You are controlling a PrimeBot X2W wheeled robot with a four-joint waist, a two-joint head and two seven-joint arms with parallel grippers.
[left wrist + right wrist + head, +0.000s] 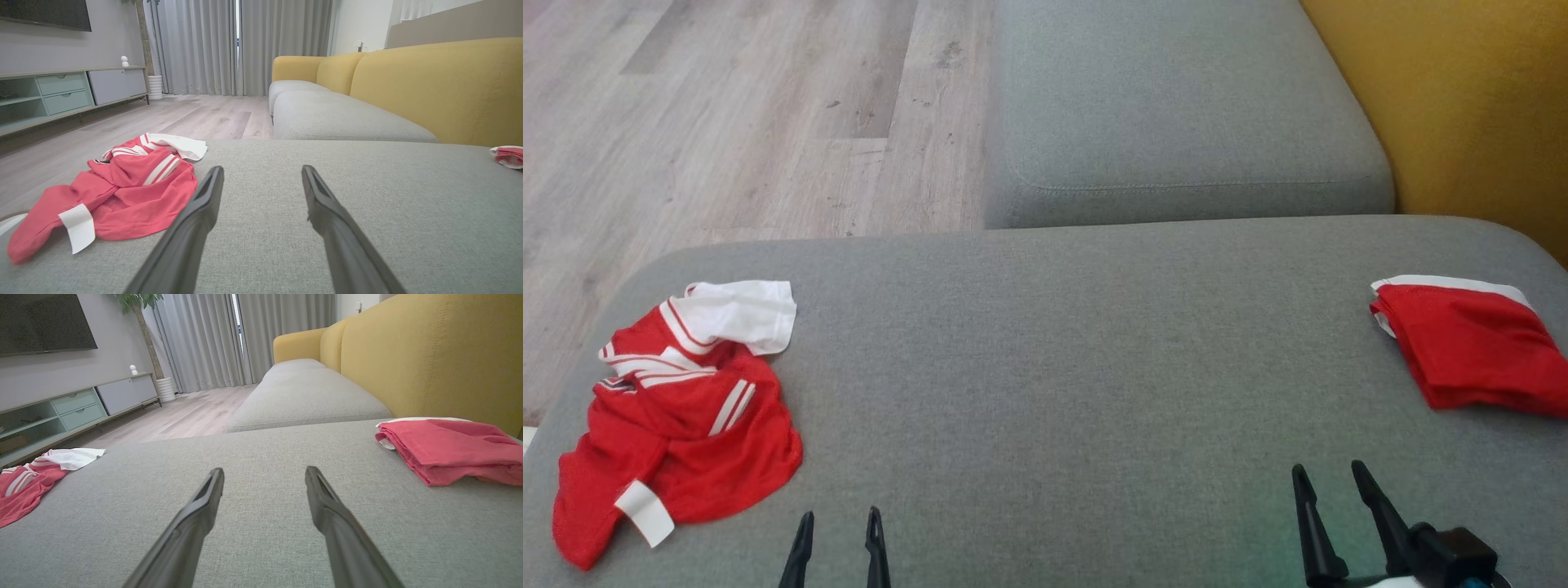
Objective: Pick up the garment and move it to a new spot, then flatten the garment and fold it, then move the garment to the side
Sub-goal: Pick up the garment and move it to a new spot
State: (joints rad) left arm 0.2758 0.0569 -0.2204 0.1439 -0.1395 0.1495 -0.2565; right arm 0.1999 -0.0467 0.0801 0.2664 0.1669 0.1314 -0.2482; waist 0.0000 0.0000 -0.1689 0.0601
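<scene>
A crumpled red garment (686, 416) with white stripes and white cuffs lies at the left end of the grey cushion (1078, 351); the left wrist view has it at the left (135, 192), the right wrist view at the far left (24, 486). My left gripper (840, 516) stands open at the bottom edge, just right of that garment, nothing between its fingers (261, 169). My right gripper (1330, 469) is open too, low on the right (264, 471). A folded red garment (1474, 347) rests at the cushion's right end, beyond the right gripper (449, 451).
A second grey seat cushion (1176, 114) lies beyond, with the yellow sofa back (1462, 106) on the right. Wooden floor (727, 122) runs past the cushion's left and far edges. A TV cabinet (61, 96) and curtains (245, 45) stand across the room.
</scene>
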